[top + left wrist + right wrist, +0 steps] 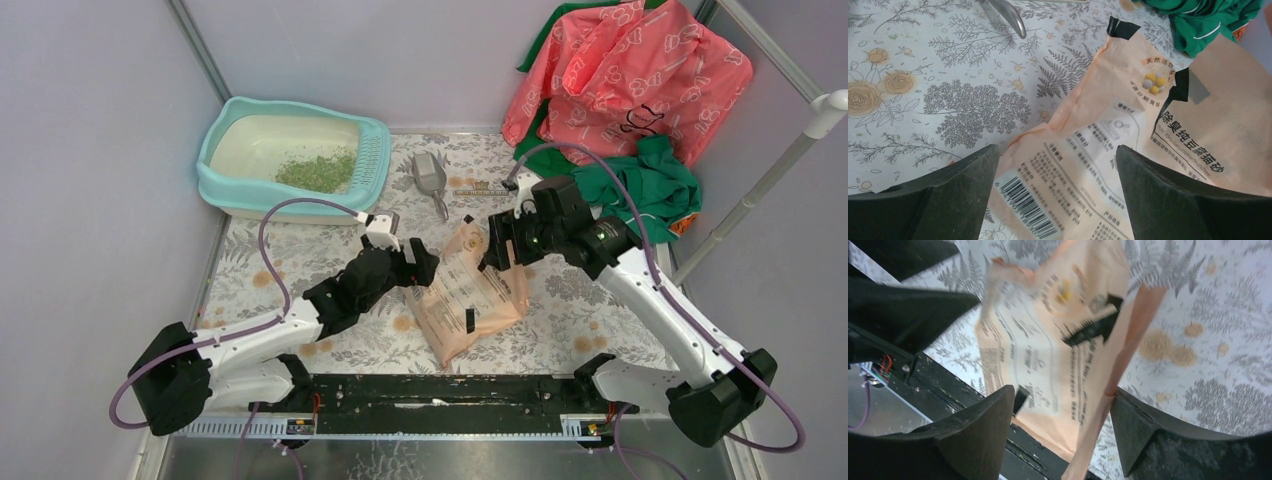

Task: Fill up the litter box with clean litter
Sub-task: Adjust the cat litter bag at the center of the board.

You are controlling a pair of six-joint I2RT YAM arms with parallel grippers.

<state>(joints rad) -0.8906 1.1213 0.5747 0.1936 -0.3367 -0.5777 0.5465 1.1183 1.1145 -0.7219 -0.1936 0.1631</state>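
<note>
Overhead, clean litter (318, 170) is lying in the litter box (225, 192); left tool (1058, 150) and right tool (1063, 395) are spread above the printed bag (1128, 115).

Turquoise litter box (225, 192) (cream inside), green clean litter (318, 170), peach printed bag (470, 295), floral tablecloth (575, 310).

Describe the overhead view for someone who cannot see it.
A crumpled peach litter bag lies on a floral tablecloth between the robot's left gripper and right gripper, both open. Farther back, a turquoise litter box holds a small patch of green litter, a grey scoop lying beside it.
</note>
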